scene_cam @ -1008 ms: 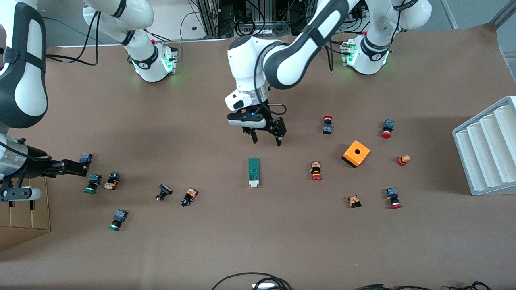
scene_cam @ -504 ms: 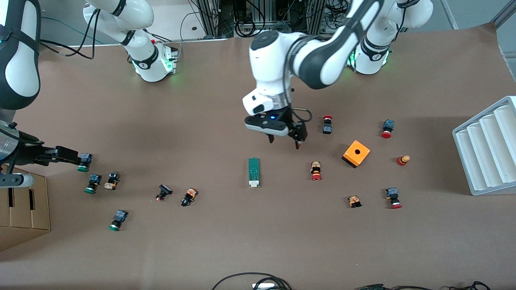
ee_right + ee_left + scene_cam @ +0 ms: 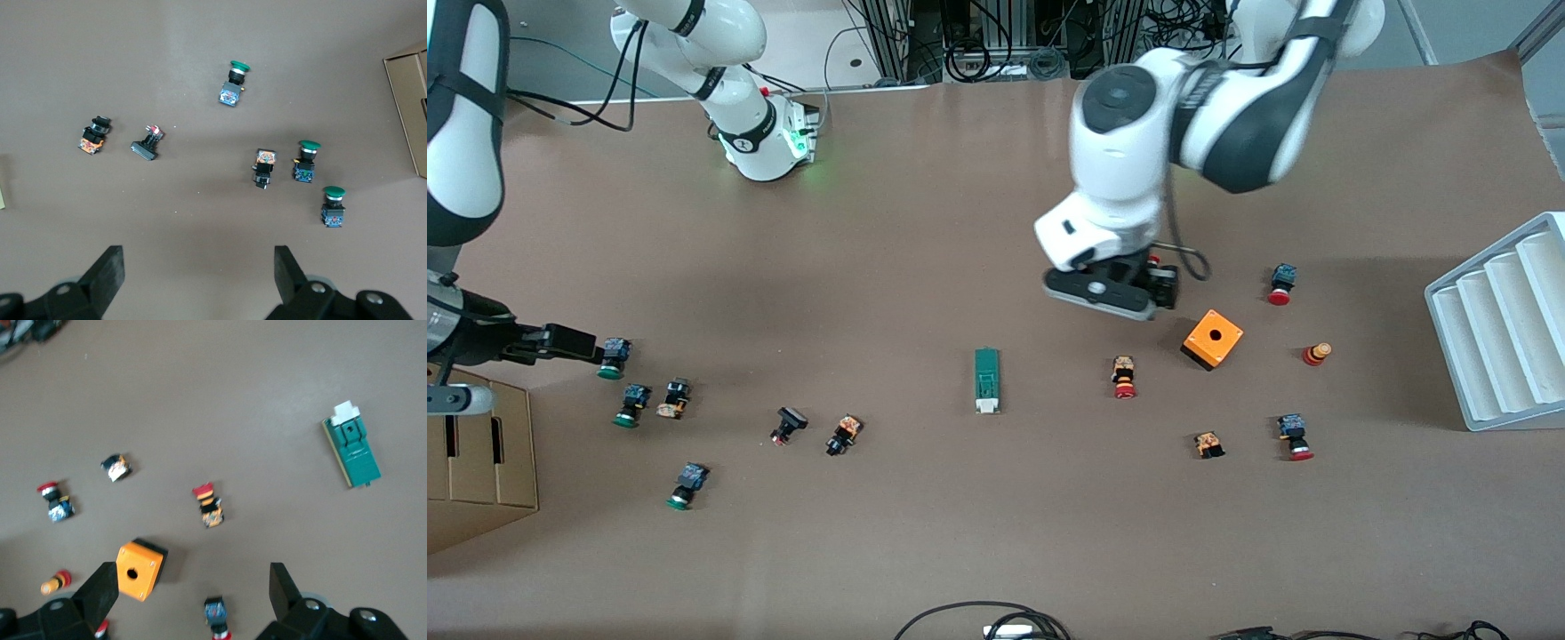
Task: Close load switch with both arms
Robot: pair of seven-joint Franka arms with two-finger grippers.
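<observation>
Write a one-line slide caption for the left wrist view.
Open left gripper hangs above the orange box and scattered push buttons, with the green load switch lying apart on the table.

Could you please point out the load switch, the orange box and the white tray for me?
load switch (image 3: 986,380): front view, middle of its green body.
orange box (image 3: 1213,339): front view, top face beside the hole.
white tray (image 3: 1494,333): front view, one of its ribbed channels.

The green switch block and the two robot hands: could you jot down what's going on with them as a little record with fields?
load switch: lies flat on the brown table, white tab end nearer the front camera, untouched
left gripper: open, empty, above the orange box
right gripper: open, empty, above the green-capped push buttons at the right arm's end
</observation>
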